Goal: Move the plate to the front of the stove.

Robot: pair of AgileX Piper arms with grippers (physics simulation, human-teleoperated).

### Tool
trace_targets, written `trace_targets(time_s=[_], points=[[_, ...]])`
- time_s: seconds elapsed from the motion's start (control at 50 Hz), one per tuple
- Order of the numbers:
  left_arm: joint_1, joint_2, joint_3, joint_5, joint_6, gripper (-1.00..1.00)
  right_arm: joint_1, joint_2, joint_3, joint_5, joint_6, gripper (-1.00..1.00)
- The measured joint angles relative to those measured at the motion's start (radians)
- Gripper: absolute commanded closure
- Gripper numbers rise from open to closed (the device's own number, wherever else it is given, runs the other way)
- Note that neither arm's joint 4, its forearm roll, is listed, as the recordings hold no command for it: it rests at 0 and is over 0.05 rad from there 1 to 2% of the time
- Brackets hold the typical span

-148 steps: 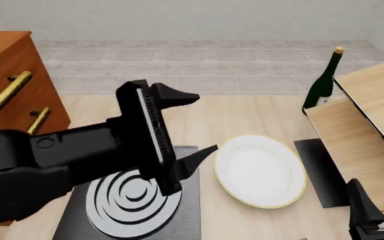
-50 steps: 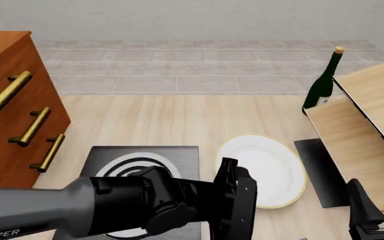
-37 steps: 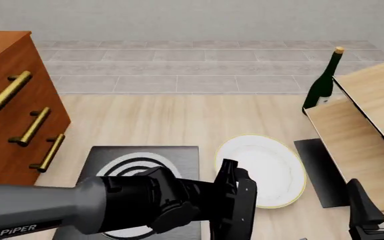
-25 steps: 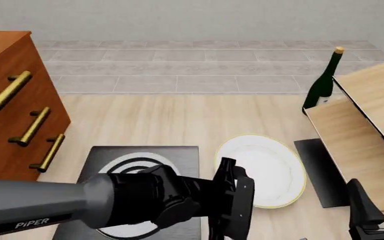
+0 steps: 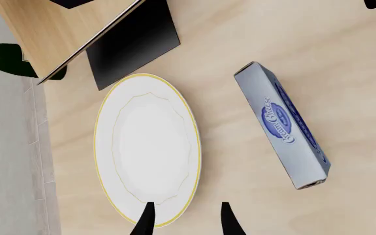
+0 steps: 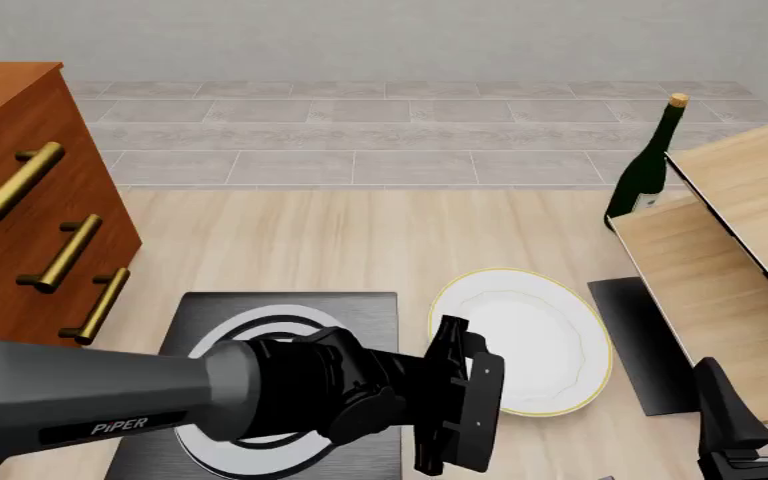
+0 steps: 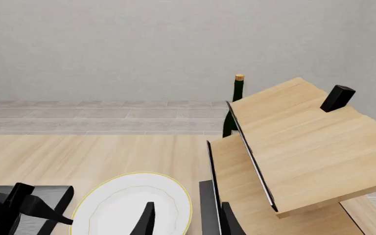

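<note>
The left hand (image 6: 462, 415) is hard to see in the front view, because the thick black arm covers it. The arm also hides part of the stove (image 6: 277, 385). In the left wrist view, two black finger tips (image 5: 143, 224) poke in at the edge of the picture. They are apart, with a gap between them. One tip sits over the gold rim of the plate (image 5: 147, 149) and the other is over bare bench (image 5: 344, 58). I cannot tell if they touch the plate.

The right hand (image 7: 184, 220) shows only two finger tips in its own wrist view, and they are apart and hold nothing. In the front view, only a bit of the right arm shows at the bottom right corner.

There is one plate (image 6: 520, 341). It lies flat on the bench, just beside the right side of the stove. A black mat (image 6: 640, 340) lies close on the plate's other side, partly under a wooden rack (image 6: 731, 250). The rack is cut off at the right edge.

There is one blue box (image 5: 281, 125), seen in full only in the left wrist view, lying flat near the plate but not touching it.

One green bottle (image 6: 643, 170) stands far back, behind the rack. One brown drawer chest (image 6: 24, 210) stands at the left, with three gold handles.

The bench beyond the stove and plate is open and bare.
</note>
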Motion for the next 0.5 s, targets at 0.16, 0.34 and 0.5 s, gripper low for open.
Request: trace_targets(time_s=[0.16,0.34,0.5], points=[[0.002,0.015,-0.013,0.001,0.006,-1.0,0.0,0.0,0.0,0.0,0.0,-1.0],[0.007,0.036,-0.022,-0.006,0.014,-1.0,0.0,0.0,0.0,0.0,0.0,-1.0],[0.01,0.052,-0.028,-0.011,0.02,-1.0,0.0,0.0,0.0,0.0,0.0,-1.0]])
